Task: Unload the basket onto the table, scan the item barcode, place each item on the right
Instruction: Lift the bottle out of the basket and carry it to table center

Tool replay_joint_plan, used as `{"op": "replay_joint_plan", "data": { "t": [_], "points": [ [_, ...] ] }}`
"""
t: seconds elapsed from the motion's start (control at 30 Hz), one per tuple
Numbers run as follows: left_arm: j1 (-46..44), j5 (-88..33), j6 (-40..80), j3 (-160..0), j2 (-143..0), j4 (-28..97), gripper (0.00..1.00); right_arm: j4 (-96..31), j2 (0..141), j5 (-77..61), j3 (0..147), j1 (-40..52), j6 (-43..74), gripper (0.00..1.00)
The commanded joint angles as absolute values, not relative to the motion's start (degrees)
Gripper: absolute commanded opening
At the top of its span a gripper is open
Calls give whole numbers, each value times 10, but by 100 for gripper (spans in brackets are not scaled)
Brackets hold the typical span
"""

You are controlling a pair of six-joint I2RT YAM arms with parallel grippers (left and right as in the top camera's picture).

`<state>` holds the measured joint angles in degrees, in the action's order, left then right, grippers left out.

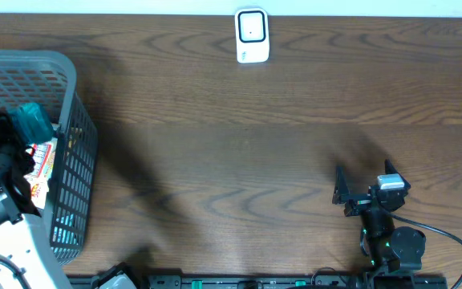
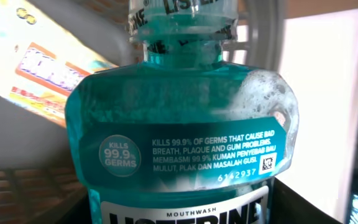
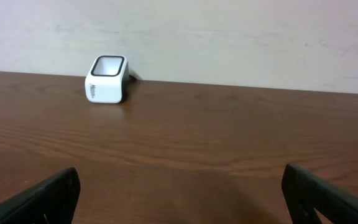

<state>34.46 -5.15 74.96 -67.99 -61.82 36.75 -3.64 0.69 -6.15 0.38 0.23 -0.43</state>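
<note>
From above, the grey basket (image 1: 74,96) at the table's left edge holds a teal mouthwash bottle (image 1: 35,122) and a bright packet (image 1: 42,160), and the left gripper (image 1: 14,138) is lifting the bottle out. At the left wrist, the bottle fills the view, foam on its liquid. It's gripped. At the right wrist, the right gripper (image 3: 179,199) is spread wide and empty, facing the white scanner (image 3: 108,79).

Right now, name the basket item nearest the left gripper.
The teal mouthwash bottle, which fills the left wrist view; the colourful snack packet lies behind it.
</note>
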Motion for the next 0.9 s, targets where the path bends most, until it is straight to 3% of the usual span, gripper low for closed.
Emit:
{"op": "replay_joint_plan", "data": {
  "t": [0.0, 0.43, 0.87],
  "points": [
    [347, -95, 743, -724, -610, 352, 43, -39, 3, -59, 3, 4, 4, 99],
    [314, -348, 717, -745, -609, 303, 43, -39, 3, -59, 3, 4, 4, 99],
    [73, -338, 567, -745, -610, 350, 43, -39, 3, -59, 3, 4, 4, 99]
  ]
}}
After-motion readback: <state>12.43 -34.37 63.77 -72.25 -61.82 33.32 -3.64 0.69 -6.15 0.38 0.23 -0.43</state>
